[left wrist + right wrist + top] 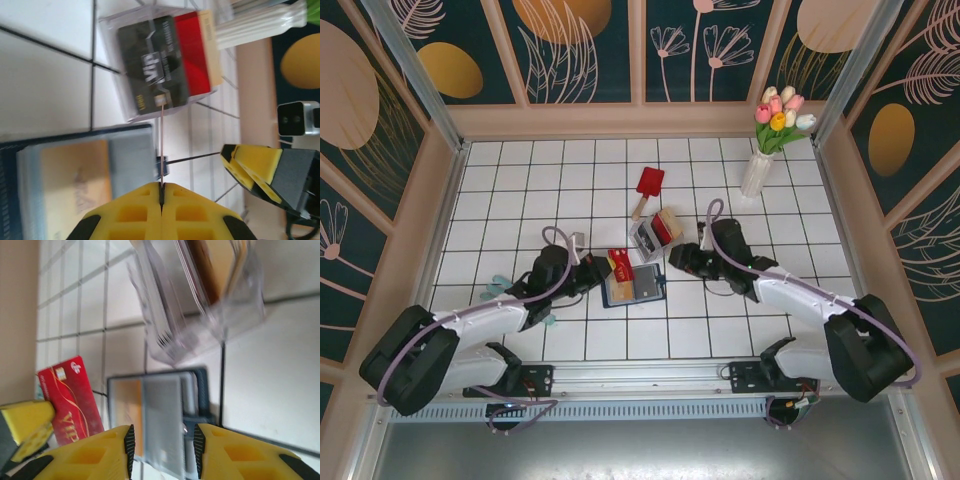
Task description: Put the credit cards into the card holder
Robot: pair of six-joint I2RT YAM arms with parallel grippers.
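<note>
A red paddle lies beyond a clear plastic box; a vase of tulips stands back right.

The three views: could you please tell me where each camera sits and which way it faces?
Top external: above and behind the bases, looking down on the tiled table; left arm and right arm show.
Left wrist: on the left arm, looking past its shut left fingers, pinching the red card edge-on, towards the clear box.
Right wrist: on the right arm, looking between its open right fingers at the card holder.
Shared: both wrist views show the card holder and clear box.
</note>
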